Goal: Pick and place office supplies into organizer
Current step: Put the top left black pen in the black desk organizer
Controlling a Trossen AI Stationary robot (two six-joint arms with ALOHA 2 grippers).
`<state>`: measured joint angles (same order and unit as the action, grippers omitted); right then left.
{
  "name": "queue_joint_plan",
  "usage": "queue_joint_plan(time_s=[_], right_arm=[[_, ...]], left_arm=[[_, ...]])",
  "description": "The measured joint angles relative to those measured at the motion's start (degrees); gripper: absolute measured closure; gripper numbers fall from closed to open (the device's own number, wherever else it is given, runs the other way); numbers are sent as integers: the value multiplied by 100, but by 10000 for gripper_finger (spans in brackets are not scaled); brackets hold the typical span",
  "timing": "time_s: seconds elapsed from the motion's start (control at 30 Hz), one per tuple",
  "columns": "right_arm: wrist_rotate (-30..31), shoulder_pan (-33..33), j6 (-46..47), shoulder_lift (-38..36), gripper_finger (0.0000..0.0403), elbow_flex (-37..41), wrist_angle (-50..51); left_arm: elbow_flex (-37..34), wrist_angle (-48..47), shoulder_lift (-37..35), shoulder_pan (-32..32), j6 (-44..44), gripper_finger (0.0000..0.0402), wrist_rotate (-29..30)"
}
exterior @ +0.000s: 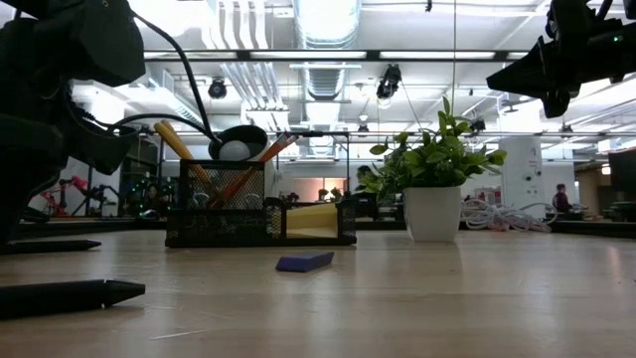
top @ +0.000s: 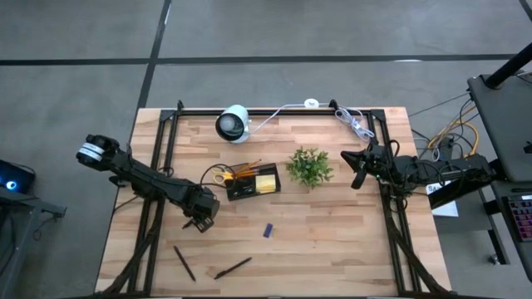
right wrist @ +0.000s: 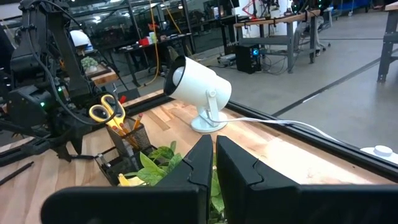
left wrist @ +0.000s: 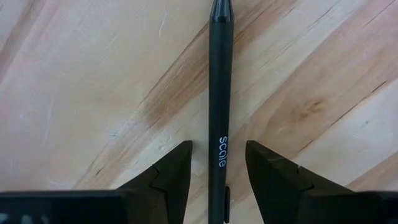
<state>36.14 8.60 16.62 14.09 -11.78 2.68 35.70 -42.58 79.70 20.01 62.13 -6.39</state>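
Between open left hand [left wrist: 217,171] fingers, black pen [left wrist: 220,93].

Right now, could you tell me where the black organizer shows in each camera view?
High view: organizer at the table's centre, left of the plant.
Low view: organizer left of centre, left of the plant.
Left wrist view: not in it.
Right wrist view: organizer lower left, above the plant.
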Motion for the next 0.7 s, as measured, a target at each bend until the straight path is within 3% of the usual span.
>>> queue_joint_plan(time_s=[0.43,0.7], right_arm=[[0,0,-11,0,390,0,0],[1,0,-13,-2,390,1,0]], left_arm=[[-10,-52,2,-2,-2,383,50],[-9,-49,0,-2,-1,388,-11]])
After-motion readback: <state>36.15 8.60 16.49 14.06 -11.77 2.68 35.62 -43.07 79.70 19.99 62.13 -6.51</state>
